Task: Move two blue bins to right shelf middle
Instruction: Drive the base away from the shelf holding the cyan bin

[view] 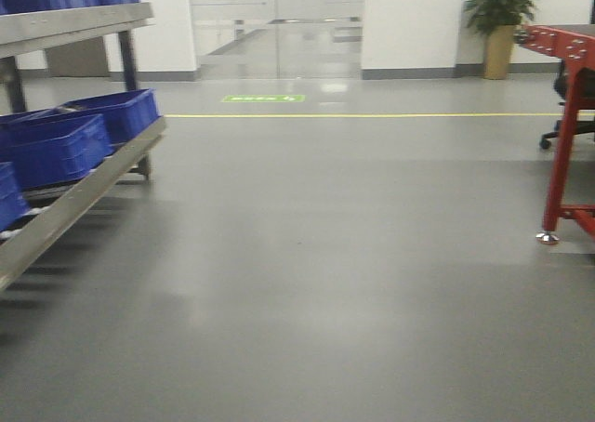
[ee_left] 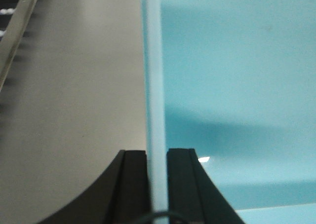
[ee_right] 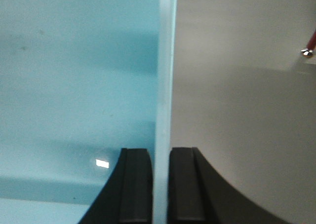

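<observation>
Your left fingers [ee_left: 134,184]: clamped on the thin upright wall of the pale blue bin [ee_left: 237,86], floor [ee_left: 74,110] beyond. Your right fingers [ee_right: 136,184]: clamped likewise on a wall of it. Shelf [view: 93,180] at left, front view: dark blue bins [view: 56,148] on its lower level.

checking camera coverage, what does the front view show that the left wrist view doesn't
Only the front view: dark blue bins at the left, a red frame at the right, a potted plant far back. Only the left wrist view: the left gripper shut on the thin wall of a pale blue bin. Both: the grey floor and what looks like the same metal shelf rail at the left.
</observation>
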You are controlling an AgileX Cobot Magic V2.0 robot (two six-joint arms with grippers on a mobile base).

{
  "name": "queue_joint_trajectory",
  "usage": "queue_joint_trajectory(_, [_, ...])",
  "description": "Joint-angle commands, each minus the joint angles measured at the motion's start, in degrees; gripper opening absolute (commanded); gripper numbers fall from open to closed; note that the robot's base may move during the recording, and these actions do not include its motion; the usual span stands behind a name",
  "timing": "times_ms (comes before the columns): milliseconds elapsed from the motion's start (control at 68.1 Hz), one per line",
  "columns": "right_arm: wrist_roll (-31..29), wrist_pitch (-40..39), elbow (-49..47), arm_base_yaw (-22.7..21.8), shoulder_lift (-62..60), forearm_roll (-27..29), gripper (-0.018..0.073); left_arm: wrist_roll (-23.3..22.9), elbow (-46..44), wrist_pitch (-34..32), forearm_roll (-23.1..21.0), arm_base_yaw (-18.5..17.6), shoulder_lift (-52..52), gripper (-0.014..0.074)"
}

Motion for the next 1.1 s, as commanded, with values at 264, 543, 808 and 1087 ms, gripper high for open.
queue_joint_trajectory(264, [-0.9,-5.2,-1.3,-0.1,-1.2,-2.4,-0.0166,-0.3,-1.1,-2.6,2.4,0.0,-1.1,-0.0111])
queue_joint_trajectory(543, [-0.9,-5.2,-1.3,-0.1,-1.2,-2.4,-0.0166,-0.3,-1.1,-2.6,2.4,0.0,-1.1,-0.0111])
queue_joint_trajectory(808, [-0.9,-5.2,-1.3,-0.1,-1.2,-2.4,-0.0166,-0.3,-1.1,-2.6,2.4,0.0,-1.1,-0.0111])
queue_joint_trajectory(1087, [-0.9,-5.2,-1.3,-0.1,-1.2,-2.4,-0.0166,-0.3,-1.1,-2.6,2.4,0.0,-1.1,-0.0111])
